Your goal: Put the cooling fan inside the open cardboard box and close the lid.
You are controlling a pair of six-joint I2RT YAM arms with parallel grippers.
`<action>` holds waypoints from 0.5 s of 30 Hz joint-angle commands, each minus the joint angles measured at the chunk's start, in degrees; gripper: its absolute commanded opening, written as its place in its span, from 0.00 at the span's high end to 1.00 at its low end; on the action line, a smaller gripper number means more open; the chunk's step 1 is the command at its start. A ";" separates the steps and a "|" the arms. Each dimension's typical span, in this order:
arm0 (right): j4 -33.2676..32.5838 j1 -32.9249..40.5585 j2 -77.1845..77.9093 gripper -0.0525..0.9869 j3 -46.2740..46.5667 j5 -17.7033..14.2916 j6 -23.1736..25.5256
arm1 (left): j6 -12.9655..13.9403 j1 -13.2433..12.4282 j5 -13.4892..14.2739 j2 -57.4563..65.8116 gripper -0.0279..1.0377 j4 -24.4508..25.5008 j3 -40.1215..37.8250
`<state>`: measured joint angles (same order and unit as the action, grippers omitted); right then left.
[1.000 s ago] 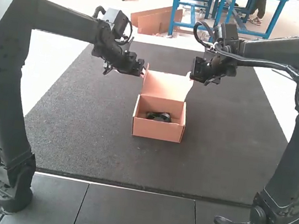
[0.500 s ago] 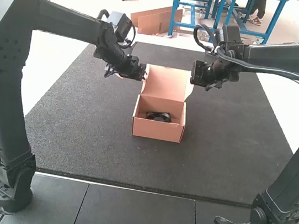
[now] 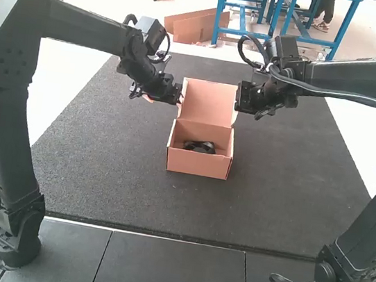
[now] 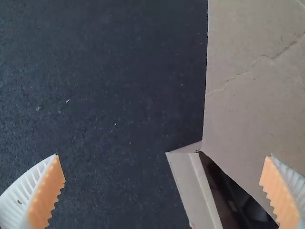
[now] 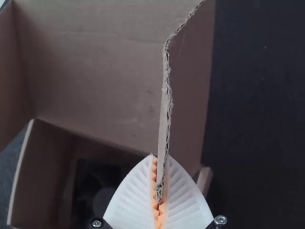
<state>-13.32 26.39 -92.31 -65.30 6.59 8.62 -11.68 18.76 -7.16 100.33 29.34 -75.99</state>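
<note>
Our right gripper (image 5: 159, 188) is clamped tight on the side flap (image 5: 183, 95) of the raised lid (image 3: 208, 104). Our left gripper (image 3: 173, 97) is spread wide, holding nothing, just beside the lid's other edge. Below and between them we see the fan (image 3: 200, 145) lying inside the box (image 3: 197, 163), on the dark mat (image 3: 102, 150).

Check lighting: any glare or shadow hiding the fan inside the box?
High view: no glare on the mat; the cooling fan reads as a dark shape in the cardboard box shade. Right wrist view: box interior dim, fan barely made out. Left wrist view: even light on the mat.
</note>
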 commanded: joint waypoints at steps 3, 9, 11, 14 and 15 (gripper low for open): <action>0.23 0.68 2.49 0.96 2.98 -0.35 0.52 | -0.09 0.66 -0.66 -2.42 0.06 0.19 -2.41; 0.67 0.68 4.33 0.96 5.53 -0.44 0.61 | -0.09 0.66 -0.66 -3.04 0.06 1.33 -2.32; 0.67 0.68 4.77 0.96 6.06 -0.35 0.61 | -0.09 0.75 -0.75 -3.30 0.06 1.86 -2.24; 0.67 0.68 5.30 0.96 6.67 -0.17 0.61 | -0.09 1.27 -0.66 -3.83 0.06 2.56 -2.32; 0.67 0.68 5.30 0.96 6.85 -0.09 0.61 | -0.09 1.36 -0.66 -4.01 0.06 2.74 -2.32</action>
<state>-12.29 26.41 -88.03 -59.33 6.61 8.62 -11.68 19.03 -7.11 100.03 32.01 -75.99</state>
